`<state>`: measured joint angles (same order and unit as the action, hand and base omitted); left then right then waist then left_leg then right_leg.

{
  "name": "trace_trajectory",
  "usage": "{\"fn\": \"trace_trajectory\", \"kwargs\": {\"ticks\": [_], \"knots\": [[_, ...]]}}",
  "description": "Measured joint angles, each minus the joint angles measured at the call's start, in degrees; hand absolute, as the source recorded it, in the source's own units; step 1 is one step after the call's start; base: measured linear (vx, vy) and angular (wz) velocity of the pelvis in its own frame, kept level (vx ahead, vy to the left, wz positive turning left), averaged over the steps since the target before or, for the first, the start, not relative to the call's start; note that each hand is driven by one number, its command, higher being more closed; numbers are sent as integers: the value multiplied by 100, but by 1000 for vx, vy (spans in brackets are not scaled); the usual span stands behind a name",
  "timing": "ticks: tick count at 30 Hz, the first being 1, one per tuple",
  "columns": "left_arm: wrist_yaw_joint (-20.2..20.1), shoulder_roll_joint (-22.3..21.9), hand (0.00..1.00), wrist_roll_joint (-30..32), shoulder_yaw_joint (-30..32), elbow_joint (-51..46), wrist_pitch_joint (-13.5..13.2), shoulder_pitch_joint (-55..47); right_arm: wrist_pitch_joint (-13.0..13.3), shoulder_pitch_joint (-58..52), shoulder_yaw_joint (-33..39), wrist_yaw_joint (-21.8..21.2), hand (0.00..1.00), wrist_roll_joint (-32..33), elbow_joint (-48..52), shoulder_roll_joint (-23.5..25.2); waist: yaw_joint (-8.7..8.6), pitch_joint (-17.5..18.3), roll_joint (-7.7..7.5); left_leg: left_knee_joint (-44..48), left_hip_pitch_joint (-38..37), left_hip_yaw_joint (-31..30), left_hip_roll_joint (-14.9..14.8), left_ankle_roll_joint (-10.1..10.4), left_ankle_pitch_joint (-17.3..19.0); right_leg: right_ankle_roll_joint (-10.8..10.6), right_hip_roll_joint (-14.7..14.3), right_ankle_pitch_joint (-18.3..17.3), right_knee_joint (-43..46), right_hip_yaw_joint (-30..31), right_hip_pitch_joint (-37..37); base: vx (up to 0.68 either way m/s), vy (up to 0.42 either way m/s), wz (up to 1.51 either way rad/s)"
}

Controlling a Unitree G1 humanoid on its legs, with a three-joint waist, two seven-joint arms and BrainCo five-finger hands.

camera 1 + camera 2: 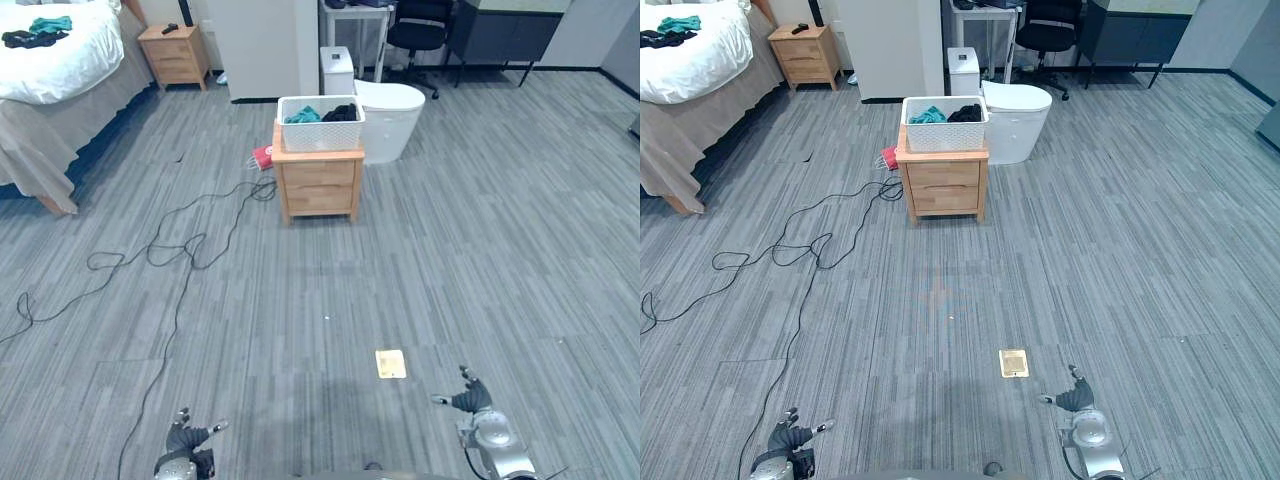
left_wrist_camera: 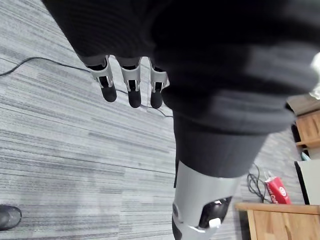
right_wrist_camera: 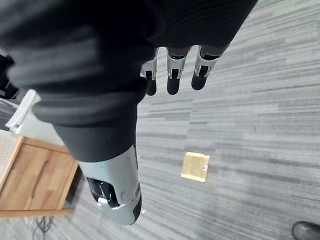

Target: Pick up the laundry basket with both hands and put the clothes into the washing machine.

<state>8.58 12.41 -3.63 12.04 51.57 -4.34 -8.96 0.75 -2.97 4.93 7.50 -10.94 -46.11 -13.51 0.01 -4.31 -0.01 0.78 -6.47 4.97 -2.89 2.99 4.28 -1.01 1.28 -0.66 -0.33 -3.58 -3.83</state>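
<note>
Both hands are hanging low over the grey plank floor [image 1: 480, 250], well apart from one another and holding nothing. The left hand [image 1: 187, 438] is showing loosely extended fingers [image 2: 131, 87] with only floor beyond them. The right hand [image 1: 468, 400] is likewise hanging with its fingers [image 3: 172, 75] relaxed and spread, empty. The white laundry basket [image 1: 320, 136] is standing far ahead of both hands, roughly midway between their lines of reach, and well out of contact with either. It is resting on top of a wooden nightstand [image 1: 318, 186] and is carrying a teal garment [image 1: 303, 116] on the left hand's side and a black garment [image 1: 341, 112] on the right hand's side. A small brass floor plate [image 1: 390, 364] is lying just ahead of the right hand, slightly toward the left hand. A red object [image 1: 263, 156] is lying by the nightstand on the left hand's side. A bed [image 1: 60, 60] is standing far ahead of, and outward from, the left hand.
</note>
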Motion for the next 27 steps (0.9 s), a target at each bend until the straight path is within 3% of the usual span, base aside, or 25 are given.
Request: {"fn": "trace_trajectory", "kwargs": {"ticks": [2,11,23,27], "knots": [[-87,0,0,45,5,123,3,-9,-4,12,227,5,0,8,-248,-12,-71,-1,2,-51,-1,-8,3,-24,-17,1,0,1,-2,-54,2,-37,-9,10],[-100,-2,0,100,12,259,9,-5,-119,-37,635,31,0,218,-680,-21,-83,-9,12,-151,38,-31,8,-43,-64,9,-4,72,-137,-107,1,-30,-7,3],[-98,-51,0,99,-5,84,8,-26,-108,-72,1101,241,0,491,-636,136,-69,-146,6,-288,113,-180,15,-59,-148,-3,0,67,-200,-278,22,-11,-8,7],[-94,-94,0,89,-8,-214,2,-9,-110,-25,1104,254,0,614,-466,221,-56,-241,-22,27,497,-151,52,-139,-10,-39,58,10,-149,-297,277,-19,6,1]]}}
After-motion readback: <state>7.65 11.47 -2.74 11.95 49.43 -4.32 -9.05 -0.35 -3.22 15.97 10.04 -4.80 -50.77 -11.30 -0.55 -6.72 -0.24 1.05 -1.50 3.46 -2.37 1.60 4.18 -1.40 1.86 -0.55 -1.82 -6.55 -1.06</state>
